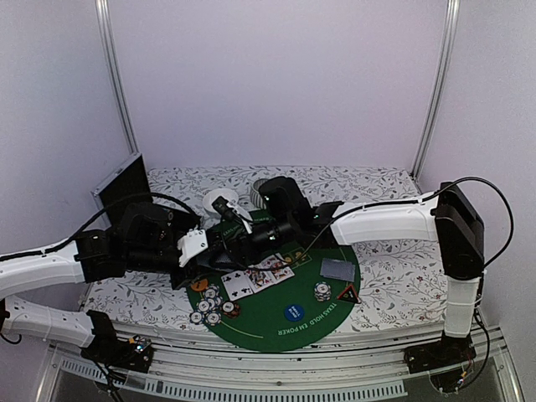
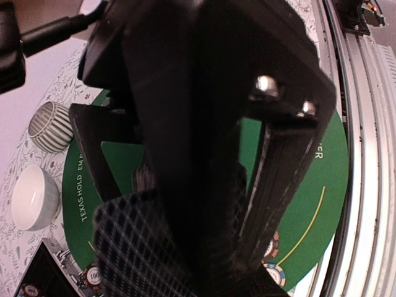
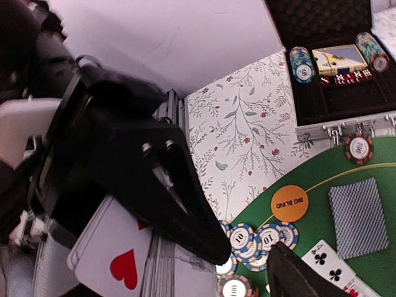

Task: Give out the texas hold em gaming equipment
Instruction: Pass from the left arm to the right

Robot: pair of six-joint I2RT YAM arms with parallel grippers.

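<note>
My left gripper [image 1: 194,251] is shut on a deck of playing cards [image 2: 136,247], grey-blue backs toward its own camera. In the right wrist view the deck's heart card [image 3: 117,260] faces up. My right gripper [image 3: 252,258] stands open around the deck, with the deck between the jaws. Below them are blue-striped poker chips [image 3: 257,238] and the orange button [image 3: 289,203] on the green mat [image 1: 268,328]. Face-up cards [image 1: 251,278], a face-down pile [image 1: 337,269], a chip stack [image 1: 322,291], the blue button [image 1: 292,312] and the red-black triangle [image 1: 347,293] lie on the mat.
A white bowl [image 1: 219,201] and a striped grey bowl [image 1: 261,191] stand behind the mat. An open black case [image 3: 334,62] holding chips and a card box sits at the table's left. The two arms cross over the mat's left half. The table's metal rail [image 2: 365,154] runs along the near edge.
</note>
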